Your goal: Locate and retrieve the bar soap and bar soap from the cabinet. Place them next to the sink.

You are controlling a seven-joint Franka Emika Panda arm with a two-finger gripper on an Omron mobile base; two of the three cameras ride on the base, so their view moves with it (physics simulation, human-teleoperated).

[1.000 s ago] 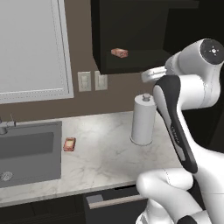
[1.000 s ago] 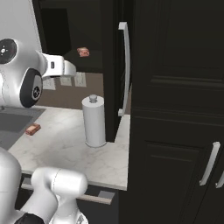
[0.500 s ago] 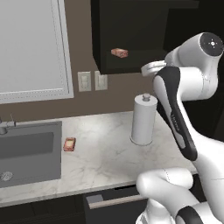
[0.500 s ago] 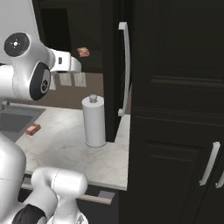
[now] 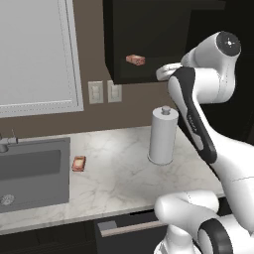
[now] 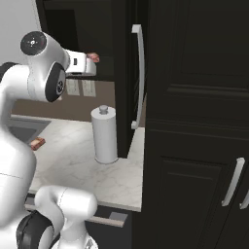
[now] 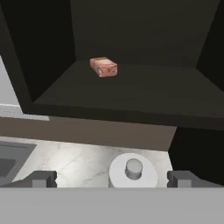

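Note:
One bar soap [image 7: 103, 67] lies on the black shelf of the open cabinet [image 7: 131, 94], towards its back left; it also shows as the bar soap [image 5: 135, 60] and the bar soap [image 6: 93, 58] in the base views. A second bar soap [image 5: 78, 163] rests on the marble counter, just right of the sink [image 5: 30, 171]. My gripper [image 7: 111, 178] is open and empty, hanging in front of the shelf, below and short of the soap, above the paper-towel roll. In the left base view the gripper [image 5: 161, 74] sits right of the shelf soap.
A white paper-towel roll [image 5: 162, 135] stands on the counter under the cabinet, directly below my hand. Wall outlets [image 5: 101, 92] sit left of it. A drawer [image 5: 124, 227] under the counter stands slightly out. Tall dark cabinet doors [image 6: 194, 121] rise at the right.
The arm has lifted and carried the hand up and closer to the cabinet's shelf. Both soaps and the paper-towel roll stay where they were.

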